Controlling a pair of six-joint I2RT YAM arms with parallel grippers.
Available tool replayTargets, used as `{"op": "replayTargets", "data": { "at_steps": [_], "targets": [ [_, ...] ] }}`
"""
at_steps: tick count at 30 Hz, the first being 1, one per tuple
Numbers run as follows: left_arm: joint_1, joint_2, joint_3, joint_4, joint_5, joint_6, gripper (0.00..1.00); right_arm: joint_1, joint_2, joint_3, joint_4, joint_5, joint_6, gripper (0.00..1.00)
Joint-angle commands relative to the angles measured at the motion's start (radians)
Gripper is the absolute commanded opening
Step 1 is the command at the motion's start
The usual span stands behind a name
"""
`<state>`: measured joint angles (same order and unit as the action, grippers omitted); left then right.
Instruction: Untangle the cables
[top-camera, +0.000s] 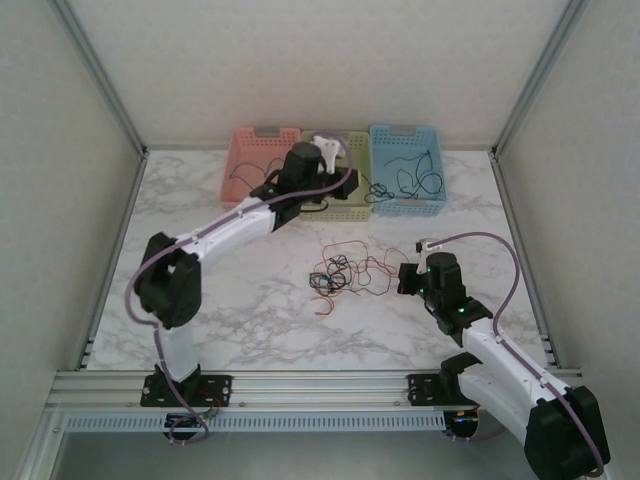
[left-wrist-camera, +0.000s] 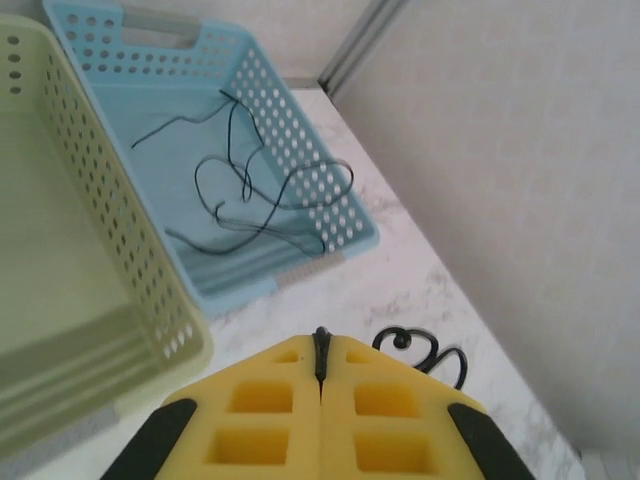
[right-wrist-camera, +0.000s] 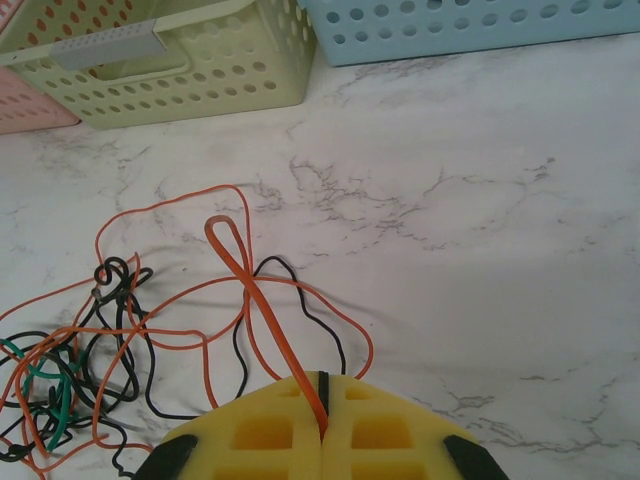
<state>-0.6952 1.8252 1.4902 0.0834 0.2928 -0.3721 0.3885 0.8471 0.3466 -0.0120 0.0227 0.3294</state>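
One worktop: flat slab, white with grey marble veining, smooth and matt. A ribbed aluminium rail runs along its near edge, with both arm bases bolted to it.
Enclosure: pale, finely textured wall panels on three sides, joined by silver metal posts at the back corners.
Baskets: three rectangular plastic ones with perforated walls and slotted handles, set in a row side by side against the back wall. They are the pink basket on the left, the green basket in the middle and the blue basket on the right.
Blue basket, contents: thin black strands lying in loose, open loops on its floor.
Cables, main lot: a knot of hair-thin cables in orange, black and a little green. It lies mid-worktop in front of the baskets, between the two arms. The loops are slack and overlapping, and denser towards the left in the right wrist view.
Left pincer: yellow pads moulded with square recesses, pressed together. A black cable stands in the seam between them. It is held up beside the green and blue baskets. A black curl shows just right of the pads over the marble; whether it is the same strand cannot be told.
Right pincer: the same yellow recessed pads, closed and pinching an orange cable. This runs from the seam to a narrow loop sticking up above the marble. The pincer sits low at the right edge of the knot.
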Motion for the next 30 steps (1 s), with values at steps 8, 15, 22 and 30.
{"op": "replayTargets", "data": {
  "at_steps": [8,15,22,30],
  "targets": [
    [-0.039,-0.403,-0.348,0.183,-0.062,0.191,0.00,-0.004,-0.002,0.010,0.000,-0.002,0.002,0.00],
    [-0.051,-0.523,-0.382,0.059,-0.111,0.216,0.00,-0.003,-0.002,0.041,-0.043,-0.021,0.029,0.40],
    [-0.051,-0.624,-0.475,0.023,-0.156,0.202,0.00,-0.003,0.005,0.120,-0.133,-0.036,0.043,0.56],
    [-0.050,-0.696,-0.489,-0.053,-0.144,0.261,0.00,-0.004,-0.073,0.270,-0.245,-0.230,0.030,0.53]
  ]
}}
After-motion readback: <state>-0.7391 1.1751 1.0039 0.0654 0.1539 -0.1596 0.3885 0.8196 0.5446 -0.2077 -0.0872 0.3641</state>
